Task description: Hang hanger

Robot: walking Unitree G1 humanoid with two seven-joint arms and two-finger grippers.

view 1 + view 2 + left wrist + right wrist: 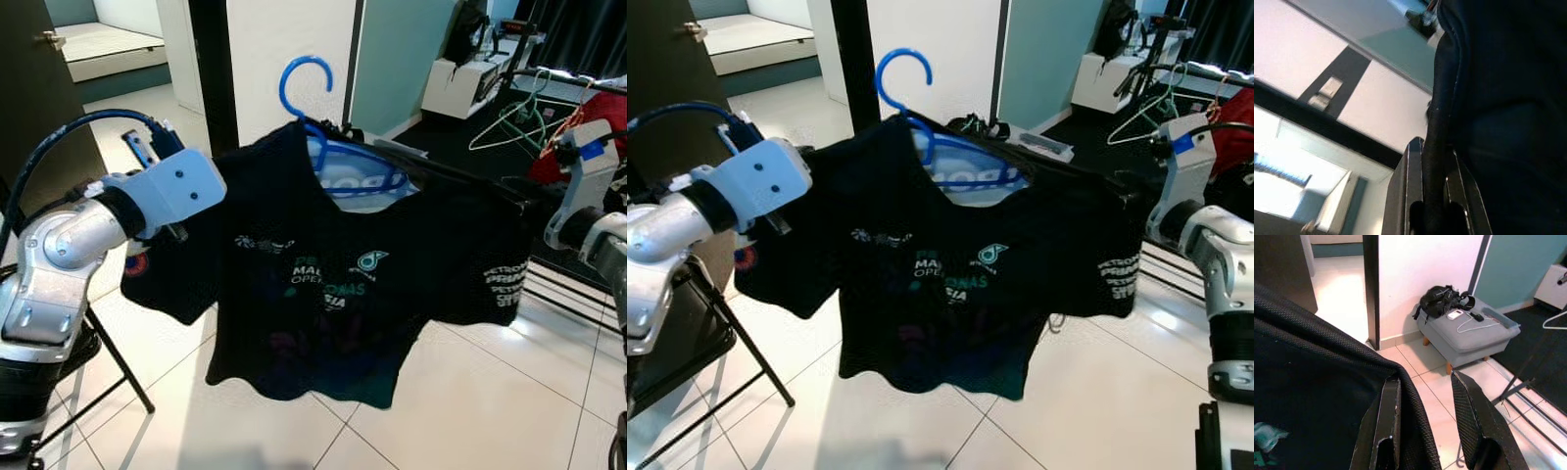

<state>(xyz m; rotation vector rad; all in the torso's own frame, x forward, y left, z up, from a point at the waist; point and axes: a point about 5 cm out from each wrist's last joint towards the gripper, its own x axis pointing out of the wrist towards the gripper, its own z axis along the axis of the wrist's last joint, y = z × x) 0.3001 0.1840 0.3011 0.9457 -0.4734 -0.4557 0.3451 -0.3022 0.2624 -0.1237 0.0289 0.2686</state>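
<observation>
The blue plastic hanger (333, 147) sits inside the collar of a black printed T-shirt (343, 284), hook up, on no rail, so the hanging looks undone. The left gripper (1432, 196) pinches the shirt's shoulder edge beside the hanger. The right gripper (1437, 431) is open at the opposite shoulder, fingers parted around the cloth. A grey padded stool (1469, 335) stands behind the hanger.

Bright, even indoor light glares off the floor tiles (490, 392); head views sharp, left wrist view soft.

Black shirt (353, 284) sleeve print: "PETRON"; chest print partly legible.
</observation>
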